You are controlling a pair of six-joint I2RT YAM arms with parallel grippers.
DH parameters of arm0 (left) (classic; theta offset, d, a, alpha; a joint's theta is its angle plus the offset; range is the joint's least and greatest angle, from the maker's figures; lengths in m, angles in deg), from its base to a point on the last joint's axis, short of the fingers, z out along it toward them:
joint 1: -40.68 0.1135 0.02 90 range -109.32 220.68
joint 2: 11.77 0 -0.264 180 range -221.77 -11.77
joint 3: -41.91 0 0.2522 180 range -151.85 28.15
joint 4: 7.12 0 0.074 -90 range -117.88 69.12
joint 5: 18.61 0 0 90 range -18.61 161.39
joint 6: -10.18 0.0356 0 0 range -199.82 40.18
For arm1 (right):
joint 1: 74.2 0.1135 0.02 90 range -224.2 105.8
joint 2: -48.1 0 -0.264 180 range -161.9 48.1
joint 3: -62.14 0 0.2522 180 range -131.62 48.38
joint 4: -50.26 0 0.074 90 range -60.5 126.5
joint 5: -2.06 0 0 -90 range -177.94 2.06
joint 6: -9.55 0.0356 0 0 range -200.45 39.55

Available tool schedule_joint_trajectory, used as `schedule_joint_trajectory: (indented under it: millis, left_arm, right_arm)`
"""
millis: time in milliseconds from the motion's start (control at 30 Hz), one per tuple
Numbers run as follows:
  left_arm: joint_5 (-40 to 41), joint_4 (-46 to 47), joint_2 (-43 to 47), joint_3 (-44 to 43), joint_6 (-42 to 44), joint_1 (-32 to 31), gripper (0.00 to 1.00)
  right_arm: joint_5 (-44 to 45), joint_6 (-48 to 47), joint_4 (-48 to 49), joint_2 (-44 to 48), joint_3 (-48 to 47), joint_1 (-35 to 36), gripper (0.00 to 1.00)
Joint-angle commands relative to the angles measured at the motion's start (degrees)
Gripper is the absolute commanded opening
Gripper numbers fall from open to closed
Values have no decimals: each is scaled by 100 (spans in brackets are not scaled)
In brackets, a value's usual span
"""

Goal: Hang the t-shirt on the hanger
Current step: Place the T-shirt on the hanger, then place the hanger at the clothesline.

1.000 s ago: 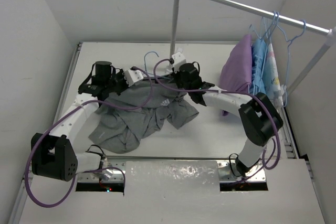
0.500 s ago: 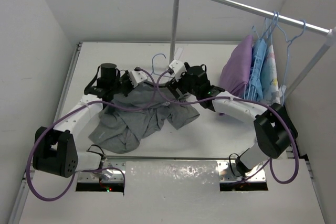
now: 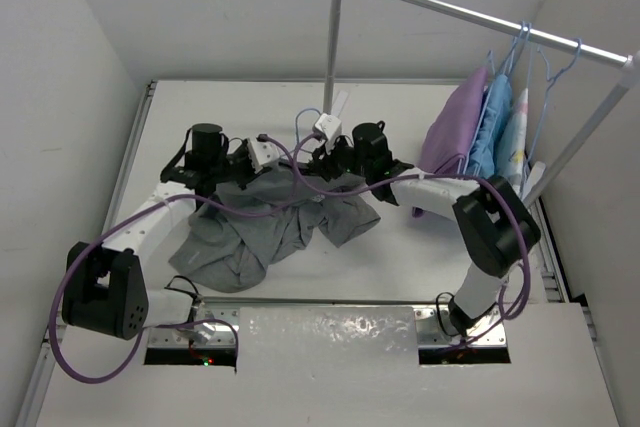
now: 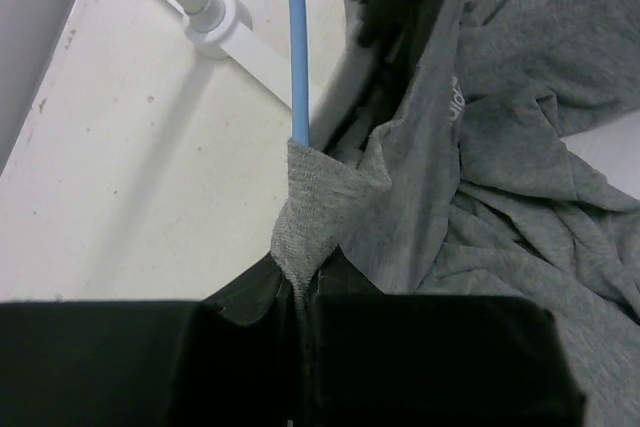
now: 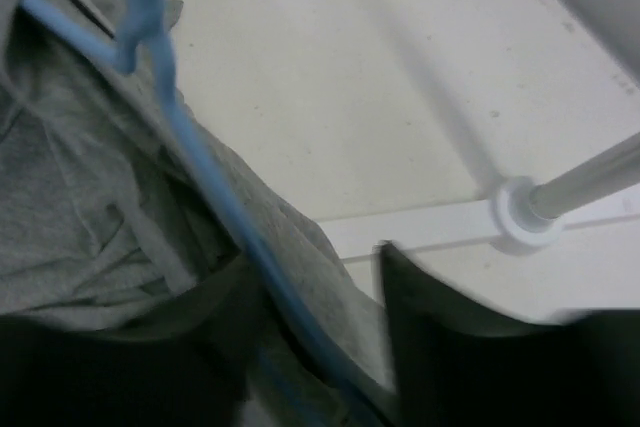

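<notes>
1. From above: the shirt [image 3: 265,227] lies crumpled on the table [image 3: 200,107], between my two arms and more toward the left one; its upper edge is drawn up toward both grippers; of the hanger [image 3: 301,119] only the hook shows, poking out just behind that edge, near the pole of the rack [image 3: 333,37]; my left gripper [image 3: 280,162] and right gripper [image 3: 310,152] sit close together at the shirt's top edge; from here I cannot tell how either one stands; a purple garment [image 3: 455,132] and a blue garment [image 3: 492,117] hang at the rack's right end, well apart from the shirt.
2. Left wrist: my left gripper [image 4: 300,297] is pressed together on a bunched fold of the shirt [image 4: 500,207]; the hanger [image 4: 295,47] wire runs straight away from me, and its near end disappears into that fold; whether the jaws also catch the wire I cannot tell; the rest of the shirt spreads rumpled to the right; the rack foot [image 4: 225,27] sits on the table [image 4: 130,177], left of the wire.
3. Right wrist: my right gripper [image 5: 312,262] stands spread, jaws apart; the hanger [image 5: 200,167] wire slants down between them, lying over the shirt [image 5: 80,217]; neither jaw is closed on it; the wire kinks near the top left; the table [image 5: 350,77] and the rack foot [image 5: 520,212] lie to the right.
</notes>
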Motion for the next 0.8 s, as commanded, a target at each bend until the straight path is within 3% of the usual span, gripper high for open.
schedule_joint_trajectory:
  millis: [0, 67, 100, 267, 500, 600, 733, 767]
  left_arm:
    - [-499, -225, 151, -331, 370, -14, 0]
    - [-684, -392, 134, -367, 459, 3, 0]
    - [-815, -471, 134, -411, 460, 64, 0]
    - [-992, -1700, -68, -1122, 1135, 275, 0]
    - [-1158, -3491, -86, -1782, 2145, 706, 7]
    - [-1011, -3522, 28, -1712, 2384, 1013, 9]
    - [-1123, -3740, 72, -1685, 2612, 1444, 29]
    - [-1194, -3846, 72, -1712, 2769, 1480, 48]
  right_arm:
    - [-500, 382, 986, -348, -287, -31, 39]
    - [-640, 399, 1258, -367, -227, -66, 21]
    - [-641, 469, 1390, -289, -17, -92, 0]
    - [-702, 944, 2129, 160, 836, -540, 0]
    - [-1159, 145, 2657, 828, 1733, -717, 0]
    - [-1019, -153, 2465, 1074, 1848, -717, 0]
    - [-825, -549, 1919, 1399, 1804, -717, 0]
    - [-843, -602, 1823, 1478, 1752, -708, 0]
